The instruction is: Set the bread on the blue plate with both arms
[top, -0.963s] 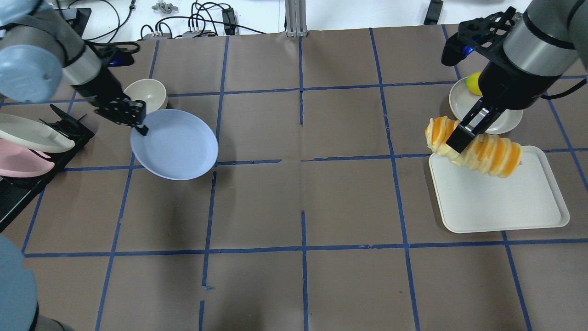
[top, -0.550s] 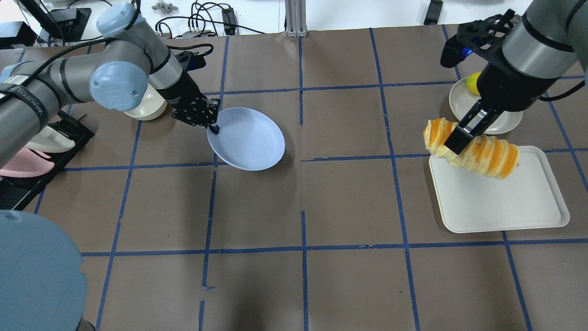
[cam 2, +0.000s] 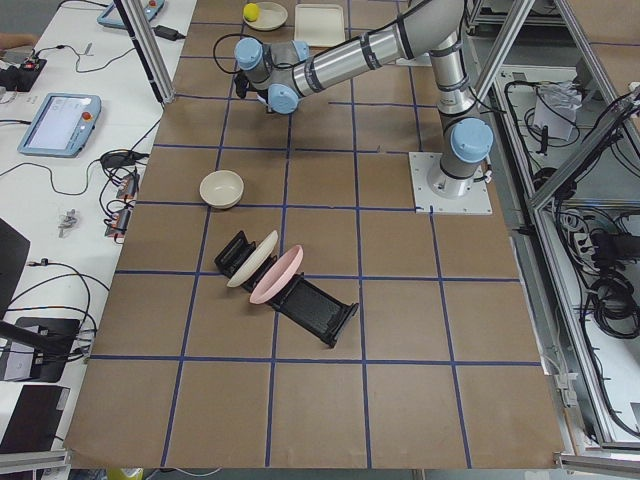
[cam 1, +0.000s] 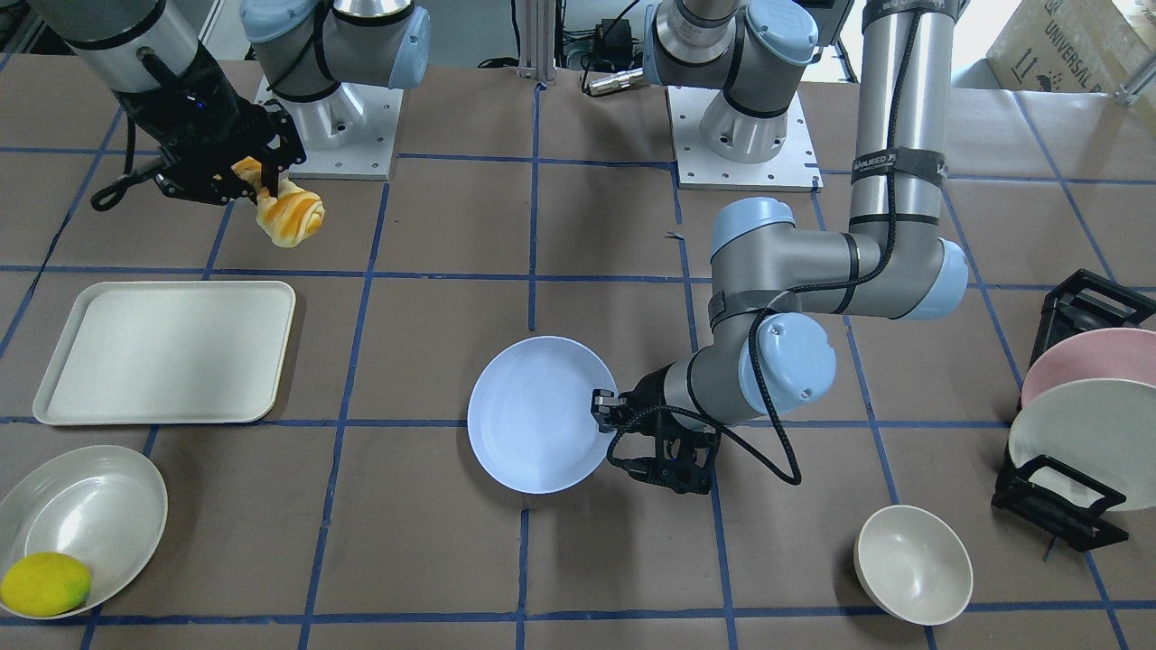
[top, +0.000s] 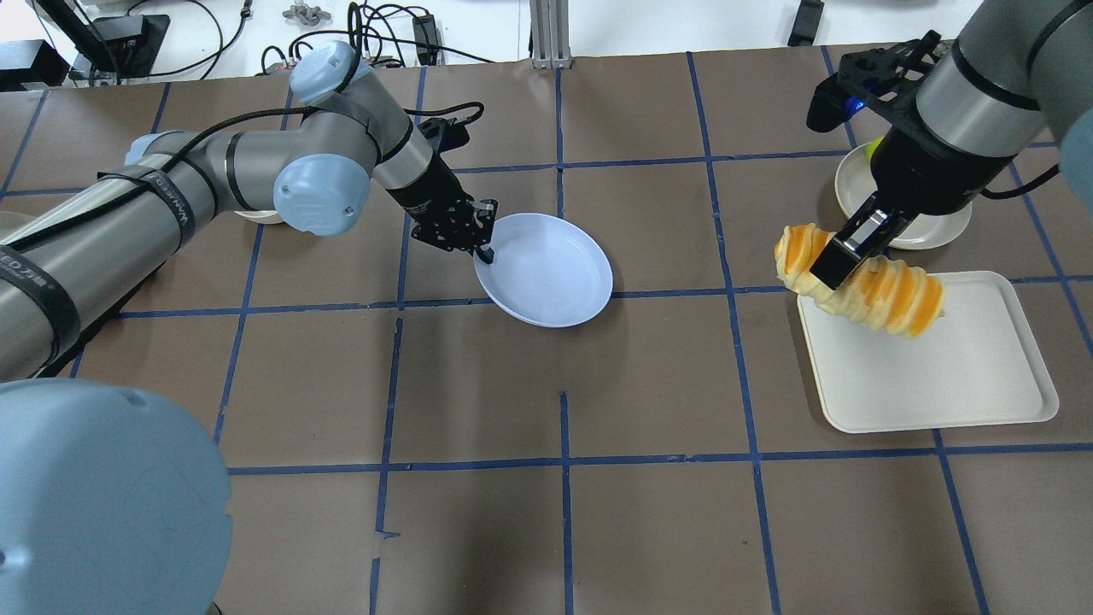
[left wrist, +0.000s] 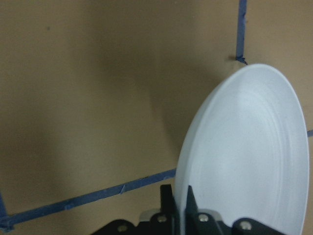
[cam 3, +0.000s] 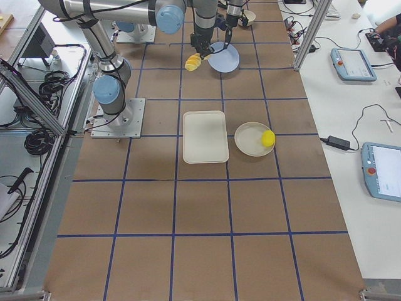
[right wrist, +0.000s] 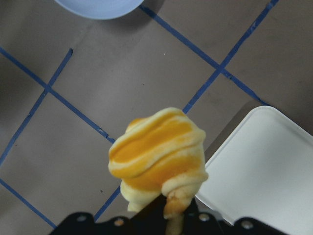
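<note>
My left gripper (top: 484, 250) is shut on the rim of the blue plate (top: 546, 269) and holds it just above the table's middle; it also shows in the front view (cam 1: 603, 413) with the plate (cam 1: 540, 413), and in the left wrist view (left wrist: 178, 211) with the plate (left wrist: 249, 156). My right gripper (top: 838, 257) is shut on the bread (top: 879, 286), a golden-orange roll with cream stripes, held in the air over the white tray's (top: 939, 376) near left corner. The bread also shows in the right wrist view (right wrist: 159, 154) and the front view (cam 1: 289, 215).
A white plate (top: 926, 229) with a yellow-green fruit (cam 1: 45, 582) stands behind the tray. A cream bowl (cam 1: 912, 564) sits at the far left. A black rack (cam 1: 1057, 510) holds a pink plate (cam 1: 1084, 357) and a white plate (cam 1: 1079, 442).
My left arm has carried the blue plate from the rack side rightward to the table's middle. My right gripper has kept the bread in nearly the same place.
</note>
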You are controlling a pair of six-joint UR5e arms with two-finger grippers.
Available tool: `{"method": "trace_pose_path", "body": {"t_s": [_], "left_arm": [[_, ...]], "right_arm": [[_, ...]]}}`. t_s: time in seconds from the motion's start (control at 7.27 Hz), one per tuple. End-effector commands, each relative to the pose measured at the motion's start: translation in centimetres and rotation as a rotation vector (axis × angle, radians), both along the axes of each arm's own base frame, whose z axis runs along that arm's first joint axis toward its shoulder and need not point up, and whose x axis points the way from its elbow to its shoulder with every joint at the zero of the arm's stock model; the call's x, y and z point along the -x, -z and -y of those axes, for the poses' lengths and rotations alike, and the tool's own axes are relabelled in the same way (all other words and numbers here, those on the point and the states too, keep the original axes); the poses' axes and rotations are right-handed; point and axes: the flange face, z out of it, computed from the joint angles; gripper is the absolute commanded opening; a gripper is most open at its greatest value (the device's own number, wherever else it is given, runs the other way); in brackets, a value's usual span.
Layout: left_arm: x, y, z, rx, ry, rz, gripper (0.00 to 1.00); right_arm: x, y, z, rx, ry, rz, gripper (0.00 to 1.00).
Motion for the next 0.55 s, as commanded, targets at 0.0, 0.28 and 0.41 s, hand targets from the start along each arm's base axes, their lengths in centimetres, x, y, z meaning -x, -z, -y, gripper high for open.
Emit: {"method": "trace_pose_path", "body": {"t_s": [0.0,0.28,0.41], "left_arm": [[0.6,1.1,-0.1,0.033,0.014,0.002,0.99],[-2.3,-2.9,1.1,0.12,-0.004,0.082,1.0],[-5.2,-6.0,0.4,0.161,-0.024,0.187,1.0]], "right_arm": [[-3.0,3.2,2.0,0.009,0.033,0.011,0.18],[-12.0,9.0,5.4,0.047,0.032,-0.011,0.18],[-16.2,12.6,6.7,0.065,0.078,-0.034,0.18]]}}
